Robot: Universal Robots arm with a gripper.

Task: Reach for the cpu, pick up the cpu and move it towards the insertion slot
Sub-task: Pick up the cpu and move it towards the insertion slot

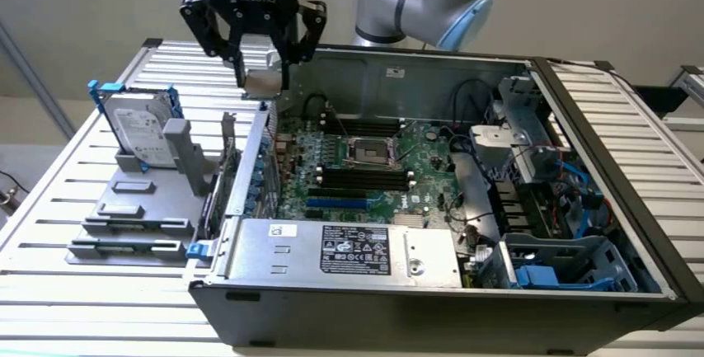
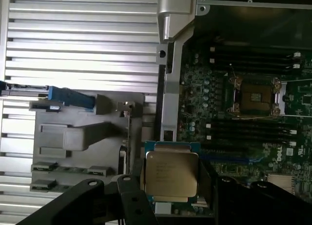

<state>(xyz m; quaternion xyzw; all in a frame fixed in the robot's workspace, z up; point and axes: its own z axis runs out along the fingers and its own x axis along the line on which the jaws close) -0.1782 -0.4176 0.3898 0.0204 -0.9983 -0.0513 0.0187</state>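
My black gripper point(image 1: 262, 77) hangs above the open computer case's wall at the exterior view's upper left, shut on the cpu point(image 1: 263, 83), a small flat silver-grey square chip. In the wrist view the cpu point(image 2: 171, 173) sits flat between the black fingers point(image 2: 131, 205), its metal top face towards the camera. The insertion slot point(image 1: 370, 152) is a square socket with a silvery frame and dark centre on the green motherboard, to the exterior view's right of the gripper and lower. In the wrist view the insertion slot point(image 2: 254, 95) lies well apart from the chip.
A silver hard drive point(image 1: 141, 124) in a blue frame stands upright on a grey fixture point(image 1: 138, 217) on the slatted table, left of the case. Black memory slots point(image 1: 363, 177) flank the socket. A power supply point(image 1: 341, 250) sits at the case front, cables and drive bays point(image 1: 550, 209) at the right.
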